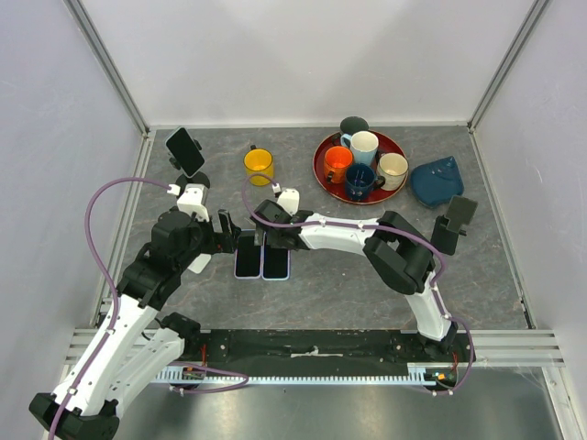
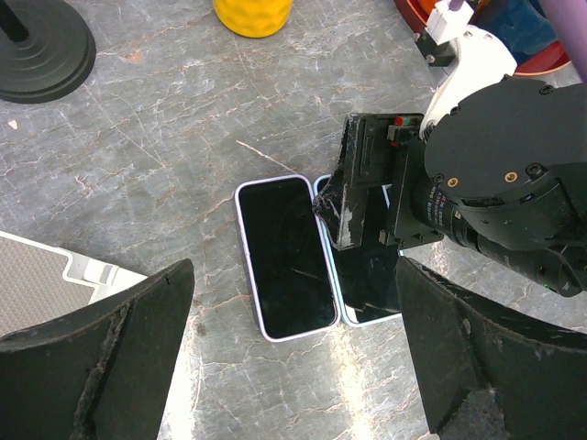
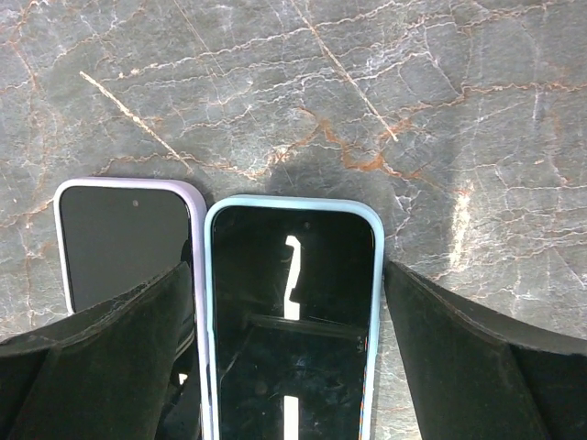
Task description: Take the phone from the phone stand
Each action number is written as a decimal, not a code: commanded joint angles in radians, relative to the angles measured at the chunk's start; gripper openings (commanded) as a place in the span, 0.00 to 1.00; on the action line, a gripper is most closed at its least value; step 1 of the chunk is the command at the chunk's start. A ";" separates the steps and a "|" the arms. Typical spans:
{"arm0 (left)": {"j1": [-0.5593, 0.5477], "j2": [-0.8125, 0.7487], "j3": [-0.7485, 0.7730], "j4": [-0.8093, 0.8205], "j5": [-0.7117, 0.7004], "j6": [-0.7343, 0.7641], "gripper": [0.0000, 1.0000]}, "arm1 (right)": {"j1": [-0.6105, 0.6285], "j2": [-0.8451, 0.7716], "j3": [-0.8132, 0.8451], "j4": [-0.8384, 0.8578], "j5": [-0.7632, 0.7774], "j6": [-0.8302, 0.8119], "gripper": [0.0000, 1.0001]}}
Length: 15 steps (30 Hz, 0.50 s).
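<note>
Two flat phones (image 1: 248,260), six mugs (image 1: 259,165), one tray (image 1: 318,158).

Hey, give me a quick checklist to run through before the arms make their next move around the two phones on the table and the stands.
1. Left gripper open and empty: ok; it hovers over the lavender-cased phone.
2. Right gripper open: ok; it straddles the blue-cased phone.
3. Both phones flat on the table, side by side: ok.
4. Right gripper clear of the lavender-cased phone: cannot tell; one finger overlaps it in the wrist view, height unclear.
5. Far-left stand emptied: no; a dark slab sits on it.
6. Right-hand stand emptied: cannot tell; a slab sits on it too, but whether it is a phone is unclear.
</note>
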 commanded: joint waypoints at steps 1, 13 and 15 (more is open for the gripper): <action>-0.002 0.001 -0.006 0.029 0.014 0.031 0.97 | -0.007 0.008 -0.044 -0.099 -0.041 0.003 0.95; -0.002 0.001 -0.005 0.029 0.002 0.029 0.97 | -0.013 -0.085 -0.023 -0.086 -0.013 -0.113 0.94; -0.002 0.003 -0.006 0.031 -0.006 0.028 0.97 | -0.013 -0.137 -0.023 -0.070 -0.004 -0.155 0.94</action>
